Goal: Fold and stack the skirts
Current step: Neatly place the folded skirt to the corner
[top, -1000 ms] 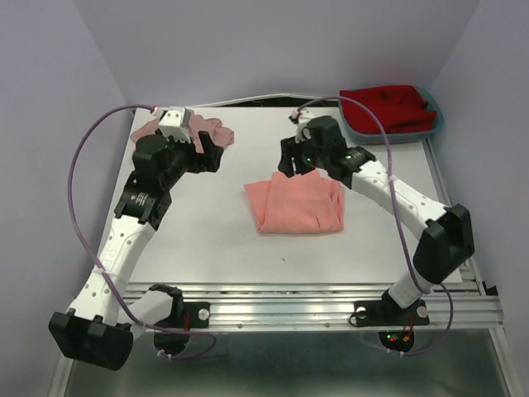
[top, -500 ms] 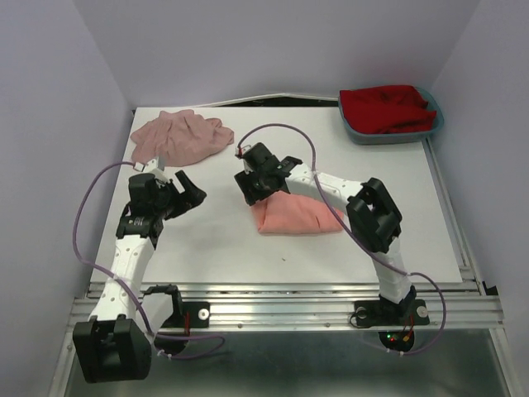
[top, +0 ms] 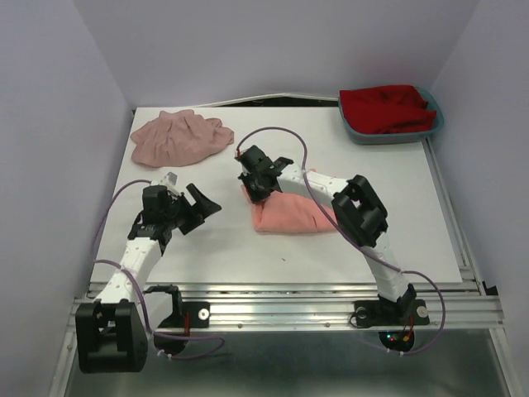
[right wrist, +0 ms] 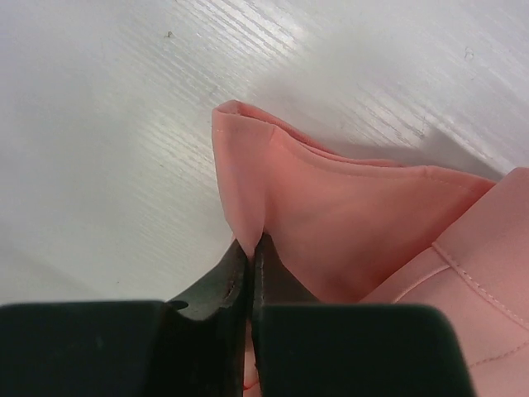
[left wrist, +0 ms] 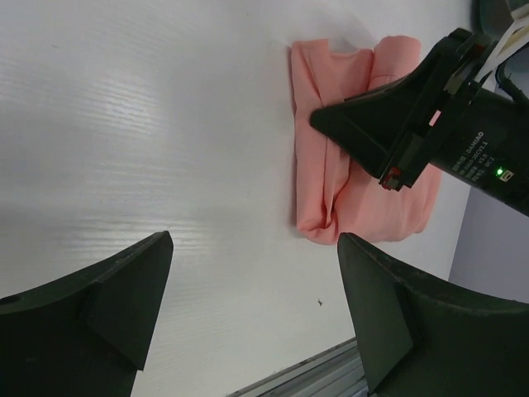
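The salmon-coral skirt point(top: 297, 213) lies folded in the middle of the table. My right gripper point(top: 254, 188) is at its far left corner, shut on a pinch of the fabric edge point(right wrist: 248, 207), which stands up between the black fingertips point(right wrist: 252, 244). The mauve-pink skirt point(top: 178, 136) lies crumpled at the back left, apart from both grippers. My left gripper point(top: 198, 211) hovers open over bare table, left of the salmon skirt. In the left wrist view its fingers point(left wrist: 124, 306) stand wide with nothing between them, and the salmon skirt point(left wrist: 331, 198) lies beyond.
A teal tray point(top: 436, 126) holding red cloth point(top: 388, 107) stands at the back right corner. Lilac walls close in the left, back and right. A metal rail point(top: 289, 299) runs along the table's near edge.
My right gripper moved to the salmon skirt's left corner and closed on it. My left arm drew back from the mauve-pink skirt toward the near left, staying open.
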Controlling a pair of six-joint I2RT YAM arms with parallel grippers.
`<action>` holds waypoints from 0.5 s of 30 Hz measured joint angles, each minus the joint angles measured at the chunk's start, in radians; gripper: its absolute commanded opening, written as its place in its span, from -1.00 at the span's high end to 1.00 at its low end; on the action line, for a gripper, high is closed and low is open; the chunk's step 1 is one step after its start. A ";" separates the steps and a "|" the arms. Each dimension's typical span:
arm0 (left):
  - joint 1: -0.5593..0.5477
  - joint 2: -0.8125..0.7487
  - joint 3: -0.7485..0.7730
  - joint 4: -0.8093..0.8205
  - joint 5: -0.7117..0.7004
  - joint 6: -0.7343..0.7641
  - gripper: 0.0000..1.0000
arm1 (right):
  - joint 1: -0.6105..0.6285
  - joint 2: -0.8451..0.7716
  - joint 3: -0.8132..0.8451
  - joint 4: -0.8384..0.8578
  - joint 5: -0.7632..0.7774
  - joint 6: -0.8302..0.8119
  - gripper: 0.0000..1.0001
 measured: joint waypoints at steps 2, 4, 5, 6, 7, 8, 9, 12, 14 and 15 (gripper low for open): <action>-0.035 0.030 -0.005 0.021 0.019 -0.003 -0.89 | -0.001 0.002 0.003 0.001 -0.005 0.010 0.99; -0.068 0.061 -0.006 0.053 0.035 -0.006 -0.90 | -0.001 0.003 0.005 -0.001 -0.008 0.019 0.99; -0.077 0.072 -0.006 0.063 0.042 -0.007 -0.90 | -0.001 0.003 0.009 -0.002 -0.015 0.023 0.99; -0.095 0.085 -0.006 0.077 0.044 -0.010 -0.90 | -0.001 0.003 0.012 -0.003 -0.019 0.026 0.99; -0.114 0.111 -0.006 0.110 0.047 -0.014 -0.90 | -0.001 0.003 0.018 -0.003 -0.027 0.032 0.99; -0.132 0.133 -0.006 0.137 0.048 -0.018 -0.90 | -0.002 0.003 0.024 -0.003 -0.034 0.039 0.99; -0.154 0.164 -0.005 0.169 0.050 -0.029 -0.90 | -0.002 0.003 0.032 -0.003 -0.040 0.045 0.99; -0.199 0.264 0.008 0.243 0.053 -0.053 -0.90 | -0.010 0.003 0.057 -0.002 -0.061 0.066 0.99; -0.220 0.325 0.026 0.279 0.056 -0.066 -0.91 | -0.015 0.003 0.073 -0.001 -0.079 0.080 0.99; -0.229 0.353 0.035 0.293 0.055 -0.070 -0.92 | -0.021 0.002 0.080 -0.001 -0.090 0.090 0.99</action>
